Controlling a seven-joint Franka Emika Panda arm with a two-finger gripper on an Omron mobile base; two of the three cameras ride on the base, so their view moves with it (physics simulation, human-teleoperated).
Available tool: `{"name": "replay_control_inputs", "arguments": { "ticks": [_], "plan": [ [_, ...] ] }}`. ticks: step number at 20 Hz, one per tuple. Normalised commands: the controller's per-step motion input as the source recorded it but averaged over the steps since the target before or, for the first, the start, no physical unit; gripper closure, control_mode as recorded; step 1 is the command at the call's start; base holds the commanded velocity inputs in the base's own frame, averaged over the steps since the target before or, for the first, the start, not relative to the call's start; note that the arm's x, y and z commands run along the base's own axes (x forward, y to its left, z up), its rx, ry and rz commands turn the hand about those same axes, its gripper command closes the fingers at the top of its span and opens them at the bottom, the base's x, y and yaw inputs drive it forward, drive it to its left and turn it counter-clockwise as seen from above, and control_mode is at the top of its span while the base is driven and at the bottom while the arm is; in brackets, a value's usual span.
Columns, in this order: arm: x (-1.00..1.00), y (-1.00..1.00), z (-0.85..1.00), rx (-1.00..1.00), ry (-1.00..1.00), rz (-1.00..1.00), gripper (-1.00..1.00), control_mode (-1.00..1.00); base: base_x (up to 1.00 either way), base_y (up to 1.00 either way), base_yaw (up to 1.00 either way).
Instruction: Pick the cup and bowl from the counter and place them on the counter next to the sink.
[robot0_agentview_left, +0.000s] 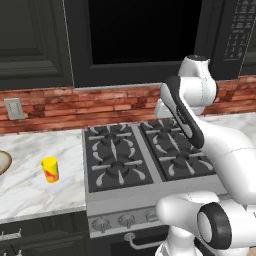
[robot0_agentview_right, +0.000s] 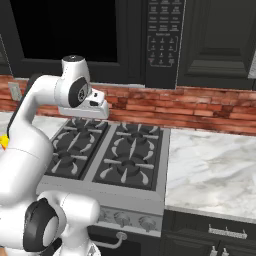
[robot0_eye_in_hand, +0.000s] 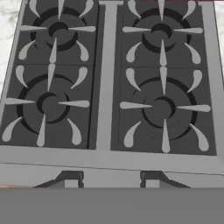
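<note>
Our hand hangs over the stove, nothing in its grasp.
Our fingers (robot0_eye_in_hand: 109, 179) stand apart over the stove (robot0_eye_in_hand: 109, 78) and hold nothing. Well off to their left, the cup (robot0_agentview_left: 50, 169) stands upright on the counter (robot0_agentview_left: 30, 190); beyond it, the bowl (robot0_agentview_left: 3, 161) sits at the edge of view.

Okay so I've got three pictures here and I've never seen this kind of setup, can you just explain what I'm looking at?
It's a rendered kitchen with a white robot arm on a drivable base. Two pictures come from cameras behind the arm, left and right. The third looks down from its hand at the black stove, with the two dark fingertips at the bottom. The gripper holds nothing. Left of the stove, on the marble counter, stand a small yellow cup and, at the picture's edge, part of a bowl.
</note>
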Motion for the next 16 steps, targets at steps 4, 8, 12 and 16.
{"name": "replay_control_inputs", "arguments": {
  "ticks": [4, 8, 12, 16],
  "plan": [
    [-0.05, 0.07, 0.0, 0.0, 0.0, 0.0, -1.0, -1.0, 0.0, 0.0, 0.0],
    [-0.66, 0.52, 0.0, -0.13, -0.11, 0.02, -1.0, -1.0, 0.0, 0.0, 0.0],
    [-0.37, 0.12, 0.0, -0.02, -0.09, 0.1, -1.0, -1.0, 0.0, 0.0, 0.0],
    [-0.2, 0.37, 0.0, 0.0, -0.04, 0.07, -1.0, -1.0, 0.0, 0.0, 0.0]
  ]
}}
